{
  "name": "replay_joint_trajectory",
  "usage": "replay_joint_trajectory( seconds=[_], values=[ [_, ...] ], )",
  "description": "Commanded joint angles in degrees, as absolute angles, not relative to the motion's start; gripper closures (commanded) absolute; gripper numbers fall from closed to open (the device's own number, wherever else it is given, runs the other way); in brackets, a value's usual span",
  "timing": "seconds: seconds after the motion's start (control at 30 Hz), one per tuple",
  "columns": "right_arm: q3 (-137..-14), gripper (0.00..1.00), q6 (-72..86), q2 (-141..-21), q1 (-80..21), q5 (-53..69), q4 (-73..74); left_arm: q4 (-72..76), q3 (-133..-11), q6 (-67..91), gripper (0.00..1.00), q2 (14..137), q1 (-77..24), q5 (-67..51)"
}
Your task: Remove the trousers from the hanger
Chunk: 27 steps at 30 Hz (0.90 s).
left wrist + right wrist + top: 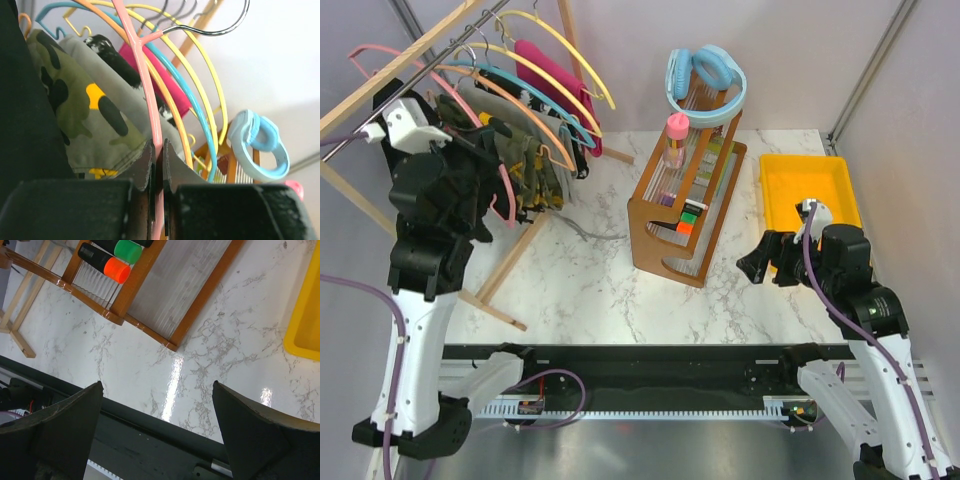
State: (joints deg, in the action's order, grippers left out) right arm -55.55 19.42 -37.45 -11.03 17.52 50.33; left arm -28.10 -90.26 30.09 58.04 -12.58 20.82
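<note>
The camouflage trousers (75,110) hang draped among crowded hangers at the upper left of the overhead view. They are soft olive cloth with dark and orange-yellow patches. The black trousers (25,130) hang just beside them, filling the left edge of the left wrist view. The left pincer (157,155) is clamped tight on the thin arm of the pink hanger (148,100), probably to steady it or draw it out so cloth can slide off. Which garment that hanger carries I cannot tell. The right pincer (157,387) hangs spread wide and empty over the bench (235,355) at mid-right, apparently waiting.
</note>
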Motion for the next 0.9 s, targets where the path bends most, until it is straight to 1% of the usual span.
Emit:
replay_joint_trajectory(
  seconds=[0.0,0.1,0.23,0.27,0.37,0.53,0.67,0.8,0.87],
  values=[
    [-57.7,0.02,18.5,-38.1,-10.9,16.7,49.2,-10.8,-80.3,21.0,0.98,50.5,-12.7,13.7],
    [-57.1,0.02,18.5,-37.8,-10.9,17.0,49.0,-8.4,-75.2,19.4,0.98,46.7,-12.7,13.4],
    [-56.2,0.02,18.2,-37.8,-10.8,17.1,48.7,-10.5,-73.3,19.8,0.98,43.1,-12.7,8.8],
    [-56.1,0.02,18.1,-37.8,-10.8,17.1,48.6,-11.1,-73.0,20.9,0.98,42.5,-12.7,6.1],
    [-55.9,0.02,17.7,-38.1,-10.8,18.0,48.3,-15.5,-73.9,24.5,0.98,40.3,-12.7,0.6],
    [-57.6,0.02,15.1,-39.3,-10.8,20.6,48.9,-32.4,-77.8,32.3,0.98,39.9,-12.7,-3.4],
    [-59.3,0.02,12.6,-40.6,-11.2,23.8,50.0,-36.6,-76.0,37.3,0.98,36.5,-12.7,-11.0],
    [-63.5,0.03,10.6,-42.3,-14.0,25.7,51.1,-43.9,-75.2,40.4,0.98,33.6,-12.7,-17.3],
    [-66.0,0.05,9.5,-44.4,-15.5,25.8,53.3,-45.3,-73.8,42.4,0.98,31.6,-12.7,-23.0]
  ],
)
